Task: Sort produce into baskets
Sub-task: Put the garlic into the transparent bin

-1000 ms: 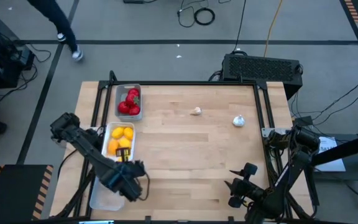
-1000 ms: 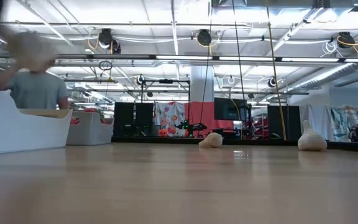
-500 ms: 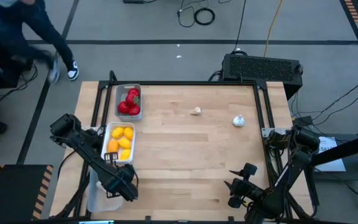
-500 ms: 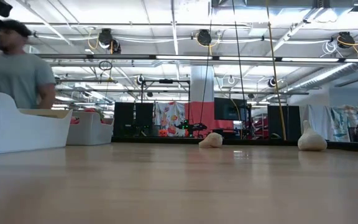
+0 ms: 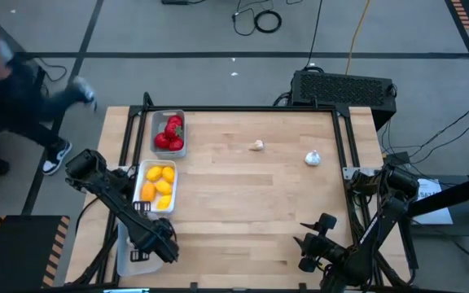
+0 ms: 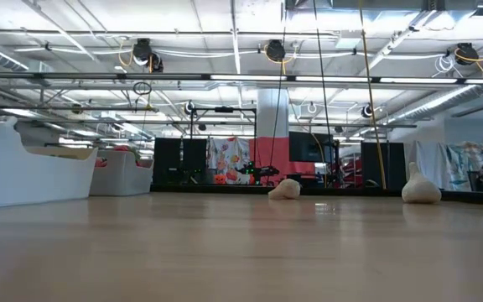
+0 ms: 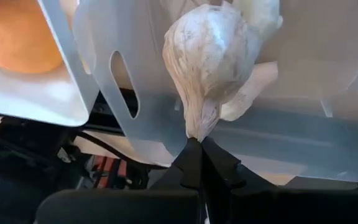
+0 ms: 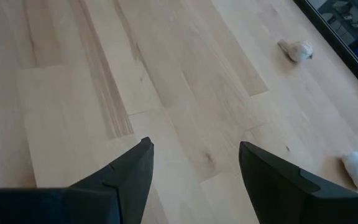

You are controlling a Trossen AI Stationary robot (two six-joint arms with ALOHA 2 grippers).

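My left gripper point(image 5: 147, 247) is shut on a whitish garlic bulb point(image 7: 207, 56) over the near-left translucent tray point(image 5: 126, 259), which my arm mostly hides in the high view. A tray with yellow-orange pieces point(image 5: 157, 184) and a tray with red pieces point(image 5: 169, 133) stand behind it along the left edge. Two more garlic bulbs lie on the bare wood, one at the far middle point(image 5: 256, 146) and one farther right point(image 5: 312, 158). My right gripper point(image 5: 310, 242) is open and empty near the front right; its own view point(image 8: 194, 165) shows only bare table between the fingers. My left gripper pinches the thin stem end point(image 7: 196, 126) of the garlic bulb between its two fingertips. The fingers point down into the tray, and the bulb's fat body lies ahead of them against the tray's translucent inside point(image 7: 303, 124). Whether the bulb rests on the tray floor I cannot tell.
More whitish pieces point(image 7: 253, 15) show in the tray behind the held bulb. The low view shows the trays point(image 6: 23, 172) at the left and the two loose bulbs point(image 6: 285, 189) point(image 6: 420, 186) far off. A person point(image 5: 23, 89) moves on the floor beyond the table's far left corner.
My left gripper has gone toward the table's left edge with the garlic bulb, from beside the yellow tray's near end to over the near-left tray, staying shut. The person beyond the far left corner has walked along.
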